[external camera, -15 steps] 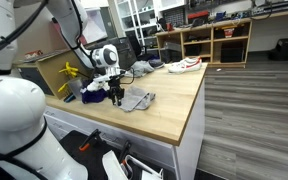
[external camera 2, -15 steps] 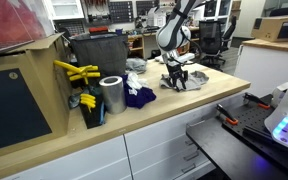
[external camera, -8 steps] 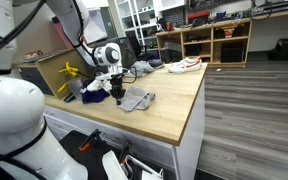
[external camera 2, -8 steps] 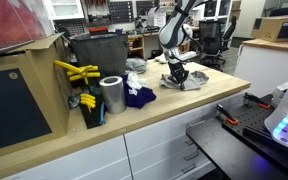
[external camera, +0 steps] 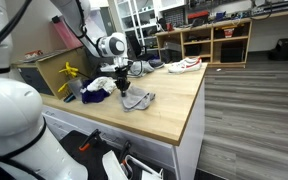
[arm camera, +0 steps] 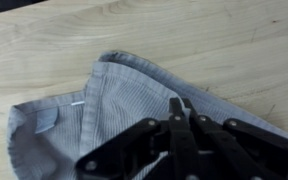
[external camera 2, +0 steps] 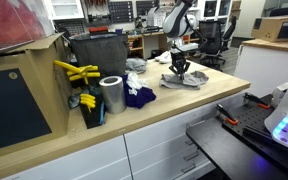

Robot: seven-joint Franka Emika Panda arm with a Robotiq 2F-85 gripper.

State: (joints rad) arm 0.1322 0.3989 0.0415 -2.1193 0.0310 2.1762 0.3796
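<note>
Two jaws pinching grey cloth (arm camera: 104, 105) on countertop (arm camera: 44, 35).

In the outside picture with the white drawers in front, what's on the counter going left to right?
yellow tools → silver cylinder → dark blue cloth → grey cloth, pinched by the shut pincer

Pincer (arm camera: 181, 105) closed tight, wrist vertical

Cloth (external camera: 137, 100) on the worktop (external camera: 176, 112), under the gripper (external camera: 124, 88).
The gripper sits atop the cloth's middle fold, nipping it. In an exterior view a crumpled rag (external camera 2: 139, 97) lies beside the cloth, a can (external camera 2: 111, 95) beyond the rag, and a bin (external camera 2: 99, 55) behind both.
</note>
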